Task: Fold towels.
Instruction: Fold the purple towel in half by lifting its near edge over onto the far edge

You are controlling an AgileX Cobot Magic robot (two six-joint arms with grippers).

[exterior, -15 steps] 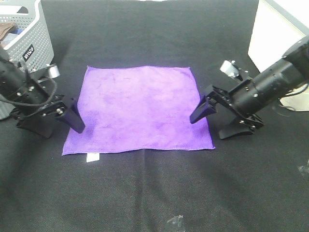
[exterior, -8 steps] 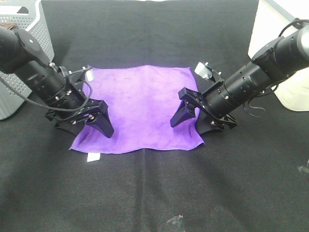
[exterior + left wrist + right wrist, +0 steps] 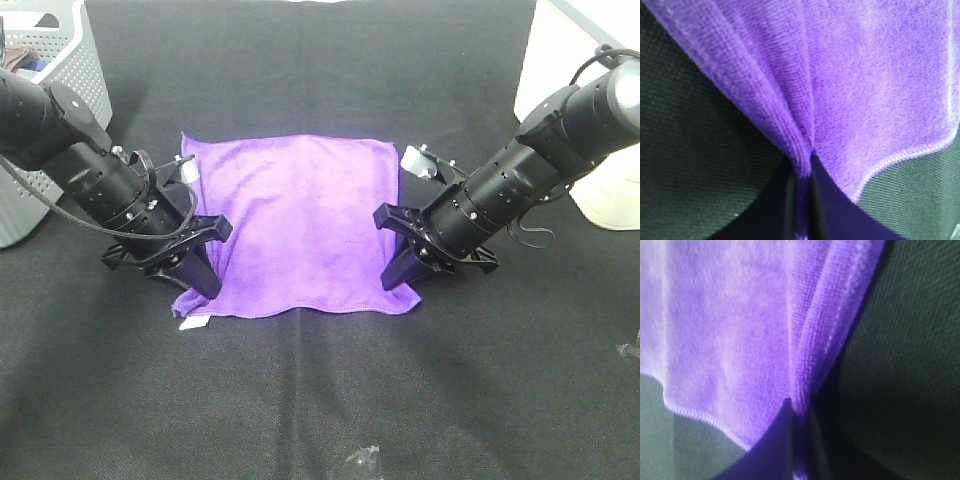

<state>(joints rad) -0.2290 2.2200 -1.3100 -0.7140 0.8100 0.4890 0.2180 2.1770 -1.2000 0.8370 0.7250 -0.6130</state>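
Pinching a thin pleat near each front corner of the purple towel (image 3: pixel 290 215), spread on the black surface (image 3: pixel 300 400), left pincer (image 3: pixel 200 282) and right pincer (image 3: pixel 398 279) are clenched; such shallow bites may slip if the arms pull apart.

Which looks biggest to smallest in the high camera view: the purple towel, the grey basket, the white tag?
Largest: purple towel.
Next: grey basket, though the frame crops it.
Smallest by far: white tag.
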